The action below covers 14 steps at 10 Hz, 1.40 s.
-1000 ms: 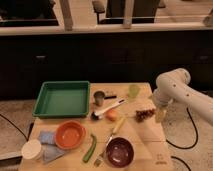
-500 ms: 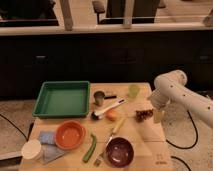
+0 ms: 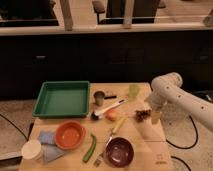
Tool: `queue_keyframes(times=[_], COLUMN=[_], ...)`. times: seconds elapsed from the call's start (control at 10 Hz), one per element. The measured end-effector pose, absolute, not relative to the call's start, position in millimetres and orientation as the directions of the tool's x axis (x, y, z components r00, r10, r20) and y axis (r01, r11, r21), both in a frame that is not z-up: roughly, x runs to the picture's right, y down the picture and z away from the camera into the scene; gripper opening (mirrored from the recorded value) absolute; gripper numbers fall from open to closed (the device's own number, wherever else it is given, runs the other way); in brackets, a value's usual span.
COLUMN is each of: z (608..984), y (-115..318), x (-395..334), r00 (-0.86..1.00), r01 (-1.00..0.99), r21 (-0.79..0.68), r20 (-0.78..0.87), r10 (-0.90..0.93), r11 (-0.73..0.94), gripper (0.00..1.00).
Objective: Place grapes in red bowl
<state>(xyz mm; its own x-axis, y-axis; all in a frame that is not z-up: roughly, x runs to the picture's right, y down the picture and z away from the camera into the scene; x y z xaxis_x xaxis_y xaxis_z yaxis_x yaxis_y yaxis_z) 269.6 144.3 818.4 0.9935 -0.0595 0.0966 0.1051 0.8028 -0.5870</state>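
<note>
The grapes [image 3: 142,115], a small dark reddish-purple bunch, lie on the wooden table [image 3: 150,150] at its right side, to the right of a small orange fruit [image 3: 111,115]. My gripper [image 3: 156,117] hangs down from the white arm [image 3: 170,87] just right of the grapes, well above the table top. I cannot tell whether it touches them. The red bowl [image 3: 70,135] sits empty at the front left of the table, well away from the gripper.
A green tray [image 3: 62,98] stands at the back left. A metal cup [image 3: 99,97], a white-handled brush [image 3: 112,106] and a green cup [image 3: 133,91] are mid-table. A dark purple bowl [image 3: 120,151], a fork [image 3: 114,131], a green pod [image 3: 90,148], a blue cloth [image 3: 47,142] and a white lid [image 3: 31,150] lie in front.
The arm has shifted slightly left and down, bringing the gripper closer to the grapes. The grapes and the other things have not moved.
</note>
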Motion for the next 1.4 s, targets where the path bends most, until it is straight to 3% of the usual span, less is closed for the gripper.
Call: queue_keyframes(times=[1.4], z=[851], y=[178], x=[262], r00=[0.990], r01=[0.113], r21=[-0.616], r20=[0.141], r10=[-0.033], r11=[0.780], gripper=[0.80])
